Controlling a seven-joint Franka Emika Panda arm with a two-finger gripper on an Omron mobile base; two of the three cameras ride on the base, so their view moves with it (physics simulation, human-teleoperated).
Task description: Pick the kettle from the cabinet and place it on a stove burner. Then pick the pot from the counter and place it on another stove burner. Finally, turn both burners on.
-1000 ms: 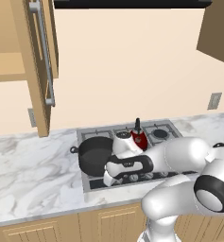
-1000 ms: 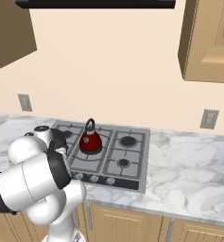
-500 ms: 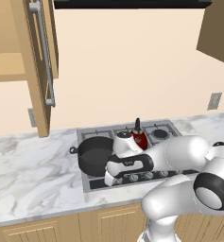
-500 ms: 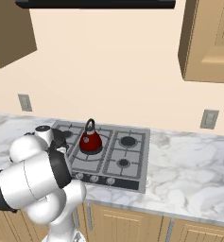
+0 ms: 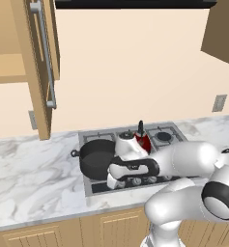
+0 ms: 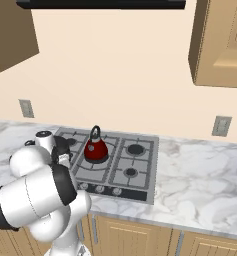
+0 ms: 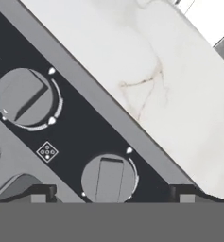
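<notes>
Knobs decide the next move: a round grey stove knob with a raised bar grip [image 7: 108,180] lies straight ahead of the claw [image 7: 112,193], centred between its two dark fingertips [image 7: 42,193], which stand spread wide to either side of it and grasp nothing. That knob's bar runs along the line out from the claw, crosswise to the gap, so the jaws look ready to close on its flat sides. A second grey knob [image 7: 24,97] sits farther ahead and off to one side, its bar turned at a slant. Just beyond the black knob strip on the other side lies the white-and-grey veined marble countertop [image 7: 146,71].

Both vessels appear already placed. The wide matte black pot [image 5: 96,158] rests on a burner just behind the claw [image 5: 113,182], and the small glossy dark-red kettle with its black arched handle [image 6: 95,149] stands on a neighbouring burner of the grey steel gas cooktop [image 6: 140,172], farther back and to the side.

The white arm reaches low and level across the cooktop front, wrist bent so the claw points down at the knob row. Turning on the burners seems to be the step in hand.
</notes>
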